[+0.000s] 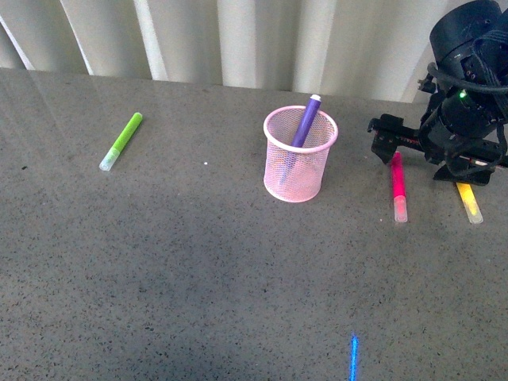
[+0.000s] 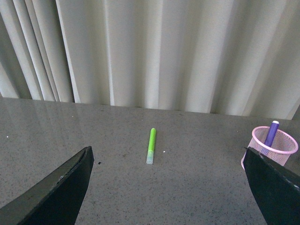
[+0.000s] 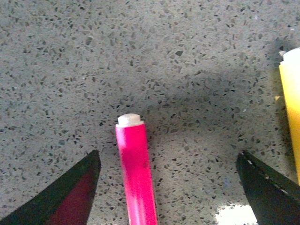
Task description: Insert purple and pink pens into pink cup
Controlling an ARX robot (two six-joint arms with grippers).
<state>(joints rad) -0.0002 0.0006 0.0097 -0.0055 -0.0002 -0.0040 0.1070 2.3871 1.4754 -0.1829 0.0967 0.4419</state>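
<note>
While the dark purple marker pen (image 1: 305,119) stands tilted inside the round pale pink wire-mesh cup (image 1: 313,171) toward the far edge of the grey speckled bench (image 1: 198,262), the magenta-pink marker pen (image 1: 398,184) lies flat toward the right edge, beside a yellow marker (image 1: 469,202); the right gripper (image 3: 167,159) is released, spread astride its barrel without contact. The left gripper (image 2: 167,157) is likewise spread, empty.

Yellow marker (image 1: 469,202) near pink pen (image 1: 398,190)

Grey speckled stone tabletop (image 1: 198,278). Near centre stands a pink mesh cup (image 1: 298,171), upright. At its 9 o'clock, well apart, lies a lime-green marker (image 1: 121,141). At 3 o'clock lies a pink pen (image 1: 398,190), with a yellow marker (image 1: 468,202) beyond it, apart.
</note>
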